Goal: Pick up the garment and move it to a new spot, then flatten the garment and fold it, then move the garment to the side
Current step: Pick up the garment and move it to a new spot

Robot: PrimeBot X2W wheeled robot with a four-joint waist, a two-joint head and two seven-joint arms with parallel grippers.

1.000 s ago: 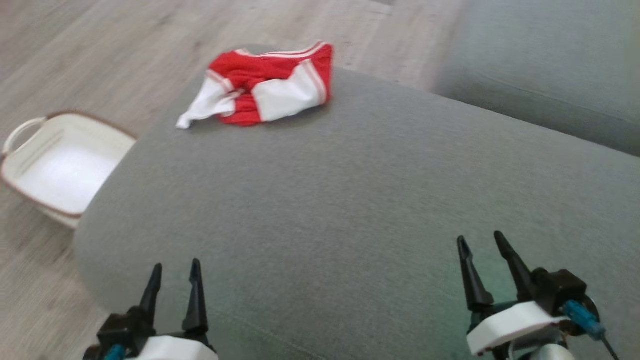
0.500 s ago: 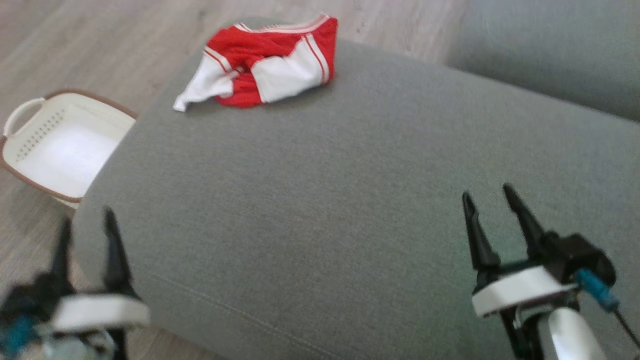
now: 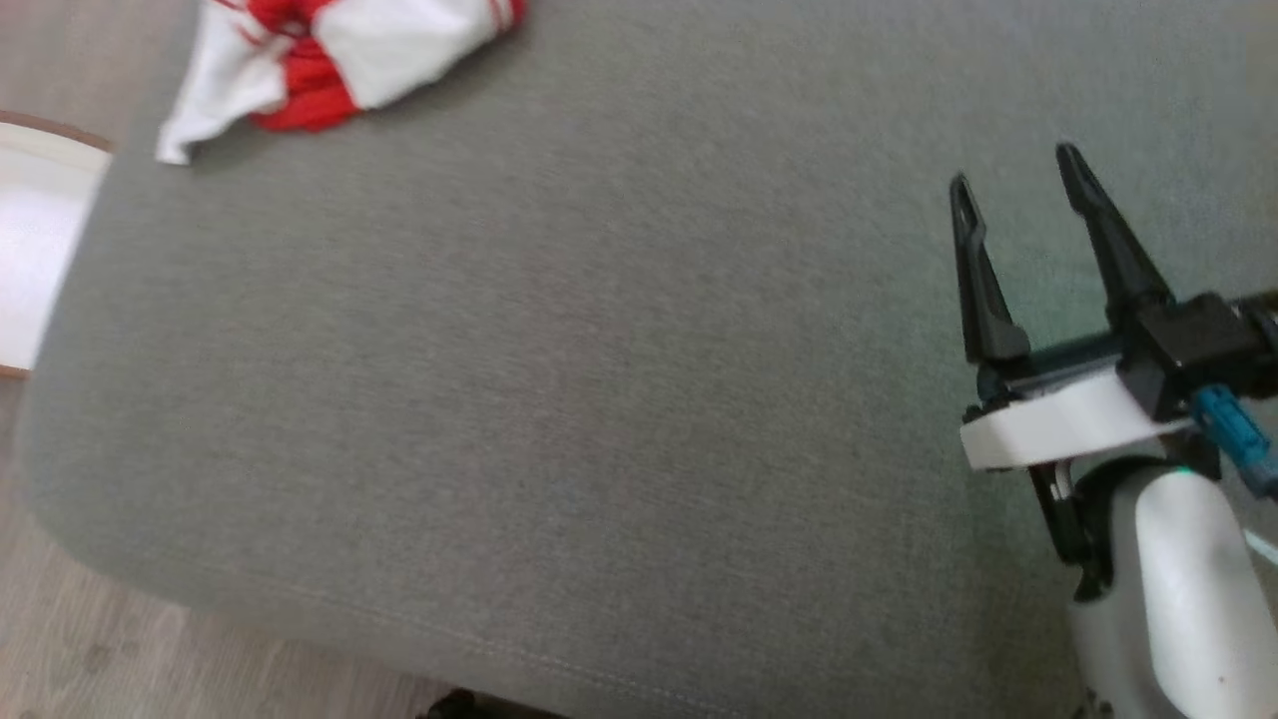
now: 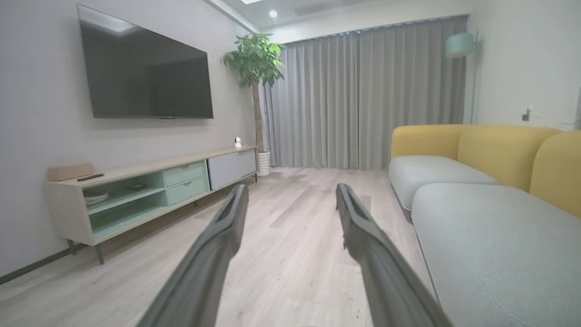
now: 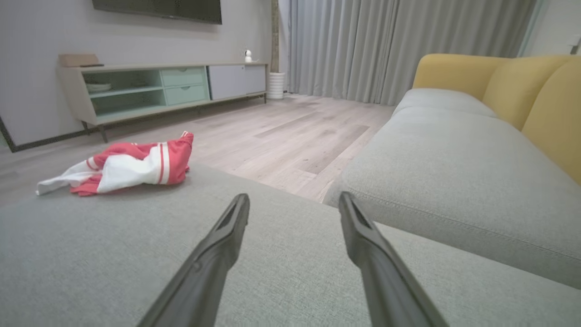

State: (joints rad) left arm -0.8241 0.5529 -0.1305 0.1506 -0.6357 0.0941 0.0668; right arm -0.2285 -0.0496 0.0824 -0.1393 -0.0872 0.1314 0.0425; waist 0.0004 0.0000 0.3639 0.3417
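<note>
The garment [image 3: 379, 50] is red and white. It lies in a crumpled heap on the far left corner of a big grey seat [image 3: 559, 379]. One white end sticks out to the left, close to the seat's edge. Nothing is touching it.

The right gripper [image 3: 1014, 165] hangs over the right side of the seat, well apart from the garment. Its two long dark fingers are spread wide, with nothing between them. They point to the far side.

The left gripper [image 4: 292, 187] is spread wide too, and it holds nothing. From its own camera, it is out over the wood floor [image 4: 290, 218], just left of the seat, and it points down the room.

Beside the seat on the left, down on the floor, sits a white basket [image 3: 30, 240] with a brown rim. It is near the garment's corner.

To the right of the big seat is a sofa [image 5: 454, 150] with a grey cushion and yellow backs. There is no gap of floor between the two.

Far off on the left wall hangs a dark TV [image 4: 145, 77]. Under it stands a long low cabinet [image 4: 150, 181] with green drawers. A tall leafy plant [image 4: 254, 59] stands in the far corner, next to long grey curtains [image 4: 363, 100].
</note>
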